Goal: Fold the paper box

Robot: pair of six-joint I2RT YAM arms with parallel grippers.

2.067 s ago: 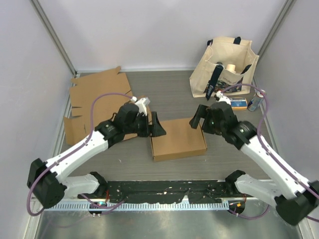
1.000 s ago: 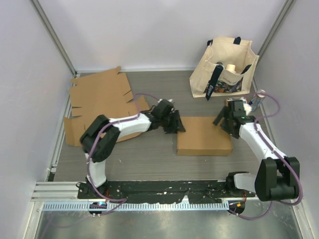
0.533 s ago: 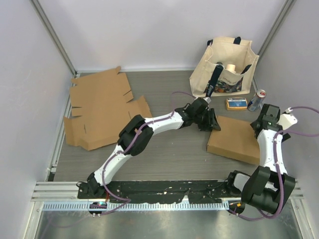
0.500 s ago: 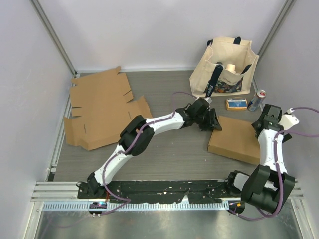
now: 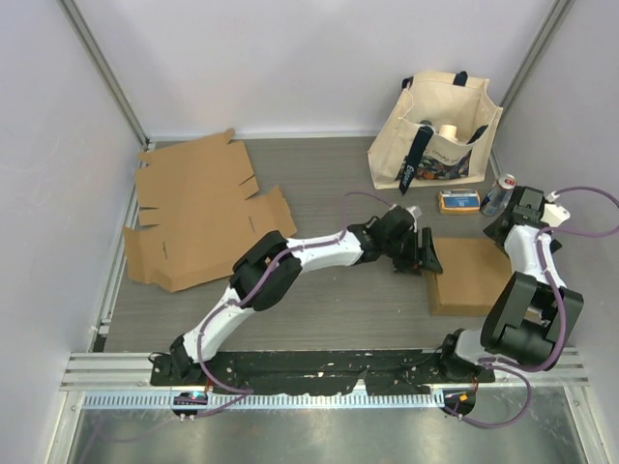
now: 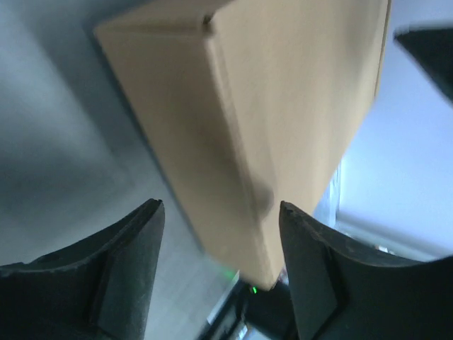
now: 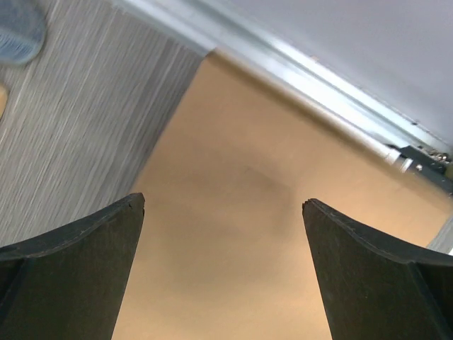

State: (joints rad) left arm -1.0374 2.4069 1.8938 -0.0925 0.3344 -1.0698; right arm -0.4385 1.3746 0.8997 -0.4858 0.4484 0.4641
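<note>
Jaws both wide, left and right, holding nothing, folded box slid farther right

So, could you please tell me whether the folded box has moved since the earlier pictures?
Yes. The folded box has slid right: earlier mostly left of the tote bag, now in line with its right half.

Tan paper box, grey streaked table
</note>
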